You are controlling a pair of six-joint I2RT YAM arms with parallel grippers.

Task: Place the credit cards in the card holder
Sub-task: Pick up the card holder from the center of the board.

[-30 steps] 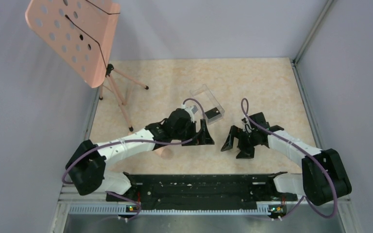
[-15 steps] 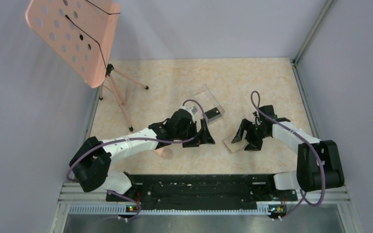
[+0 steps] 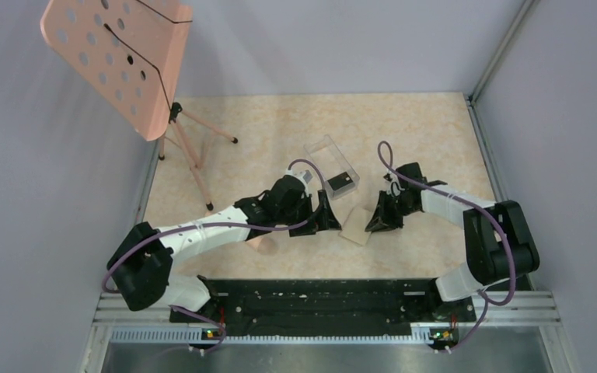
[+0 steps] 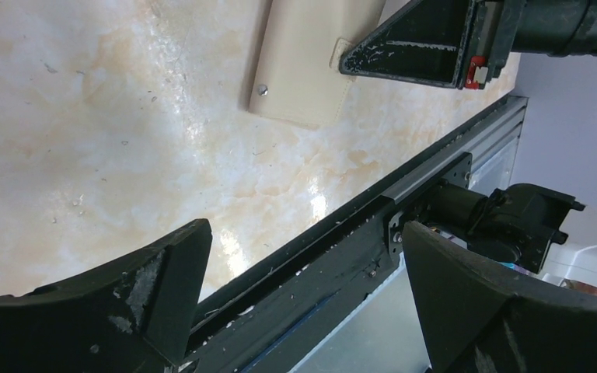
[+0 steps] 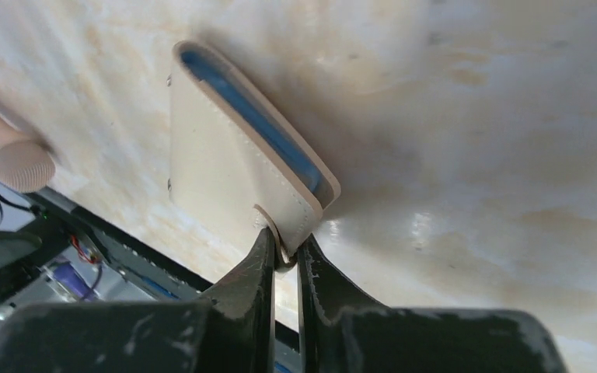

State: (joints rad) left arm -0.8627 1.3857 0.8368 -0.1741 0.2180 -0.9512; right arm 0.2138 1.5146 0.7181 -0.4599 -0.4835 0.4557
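The card holder, a tan bifold with a blue lining, lies on the table between my two grippers. In the right wrist view its near corner is raised off the table, and my right gripper is shut on the tan edge there. My left gripper stands open just left of the card holder, nothing between its fingers. A dark credit card lies inside the clear plastic box behind the grippers. From above, the right gripper touches the holder's right edge.
A pink music stand on tripod legs fills the back left. A pink microphone-shaped object rests under the left arm and shows again in the right wrist view. A black rail runs along the near edge.
My right gripper shifted slightly at the card holder and closed from wide open onto its edge. The holder now shows from above. The left arm barely moved and stayed open.
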